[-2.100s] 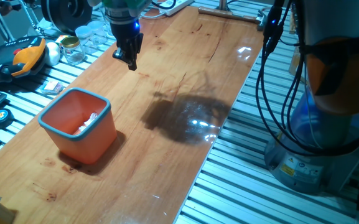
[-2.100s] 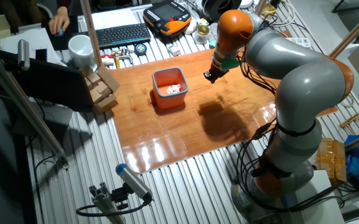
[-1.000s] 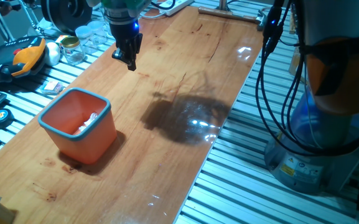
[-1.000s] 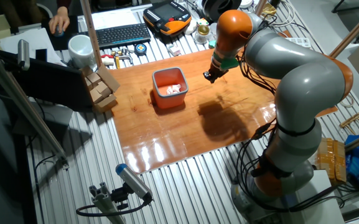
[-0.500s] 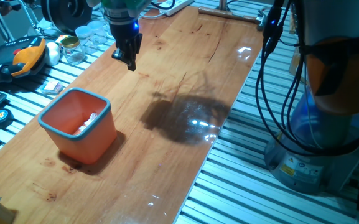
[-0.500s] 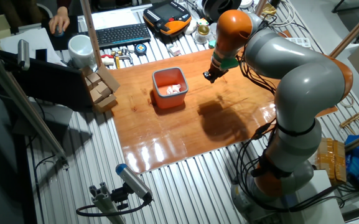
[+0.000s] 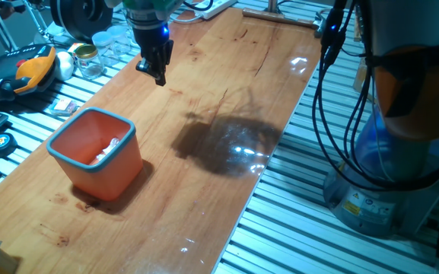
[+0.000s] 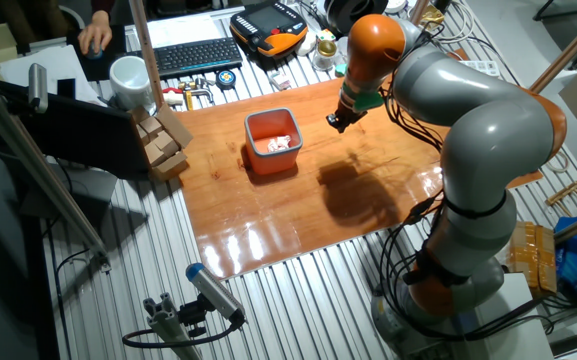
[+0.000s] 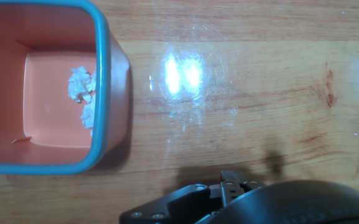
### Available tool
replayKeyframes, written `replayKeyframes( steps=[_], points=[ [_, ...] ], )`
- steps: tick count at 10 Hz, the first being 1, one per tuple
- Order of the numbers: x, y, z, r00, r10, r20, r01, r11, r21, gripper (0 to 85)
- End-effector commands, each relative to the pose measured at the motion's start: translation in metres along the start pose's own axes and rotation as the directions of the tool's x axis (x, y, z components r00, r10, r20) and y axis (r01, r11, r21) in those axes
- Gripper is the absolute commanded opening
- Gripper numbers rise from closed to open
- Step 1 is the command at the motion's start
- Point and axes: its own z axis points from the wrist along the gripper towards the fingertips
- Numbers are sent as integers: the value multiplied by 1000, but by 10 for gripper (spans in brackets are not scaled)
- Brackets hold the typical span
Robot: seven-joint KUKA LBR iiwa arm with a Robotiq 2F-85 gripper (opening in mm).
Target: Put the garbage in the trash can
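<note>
Wooden table [image 7: 227,91], hand [image 7: 157,73] hanging above it beside trash can [image 7: 97,154], grip closed and empty

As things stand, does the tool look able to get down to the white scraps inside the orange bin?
Probably yes. The bin stands open-topped with nothing over it, the scraps lie exposed on its floor, and the tool hangs beside it above bare tabletop.
</note>
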Motion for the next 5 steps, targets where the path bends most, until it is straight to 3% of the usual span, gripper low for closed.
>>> replayKeyframes(
  steps=[1,5],
  points=[
    [0,0,0,1000,1,0,-1,1000,1,0],
    [-1,0,2,1000,4,0,-4,1000,4,0]
  ],
)
